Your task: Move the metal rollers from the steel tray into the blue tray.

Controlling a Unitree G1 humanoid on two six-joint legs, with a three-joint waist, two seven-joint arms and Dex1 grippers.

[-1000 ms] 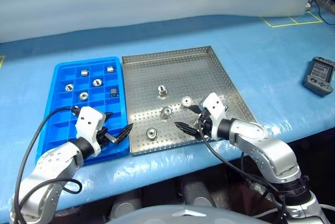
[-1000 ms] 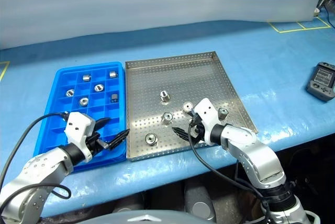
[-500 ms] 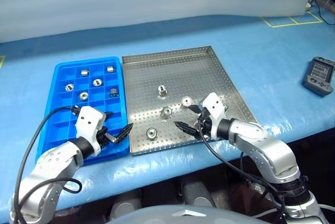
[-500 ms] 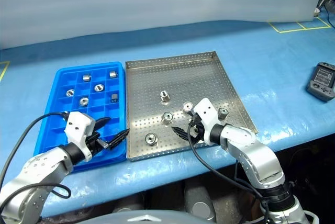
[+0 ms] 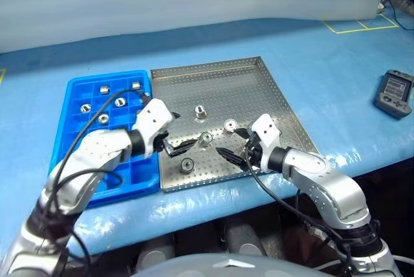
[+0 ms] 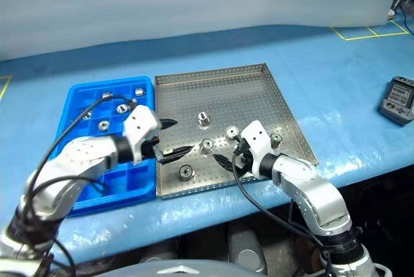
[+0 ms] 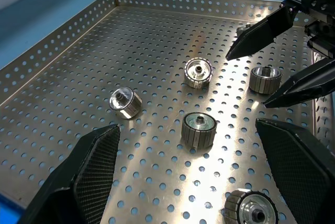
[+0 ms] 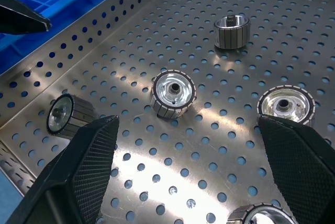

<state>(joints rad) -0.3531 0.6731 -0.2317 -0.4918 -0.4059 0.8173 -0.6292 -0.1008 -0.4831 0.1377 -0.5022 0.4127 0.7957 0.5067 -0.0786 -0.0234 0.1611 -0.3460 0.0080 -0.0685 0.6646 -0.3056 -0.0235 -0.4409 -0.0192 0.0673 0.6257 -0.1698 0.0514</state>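
Rollers (image 5: 206,138) sit scattered on the steel tray (image 5: 213,76), and both arms are over its near half. From the head view I count a roller at the middle (image 5: 201,111), one to its right (image 5: 230,123), one lower down between the two grippers, and one near the front edge (image 5: 187,164); a fifth (image 6: 276,139) peeps out beyond the right arm in the right eye view, where the left eye view has it covered by that arm. Left gripper (image 5: 176,133) reaches across from the blue tray (image 5: 72,89) side with its black fingers spread wide and nothing between them; the lower finger (image 5: 183,146) lies just above the front roller, though I cannot tell whether it touches the sheet. Right gripper (image 5: 232,145) faces it from the other side, fingers equally parted and empty, tips close to the roller between them. Left arm covers much of the blue tray's right-hand compartments, so only some of the rollers already lying there show: I make out a few in the far rows (image 5: 86,107), and the rest of the grid is hidden or cut by the arm and its cable. In the left wrist view the opposite gripper's pointed fingers (image 7: 261,28) come in over the perforated sheet, and one roller (image 7: 251,209) is cut off at the frame's edge. Off on the blue table (image 5: 336,70) lies a dark handheld device (image 5: 395,92).
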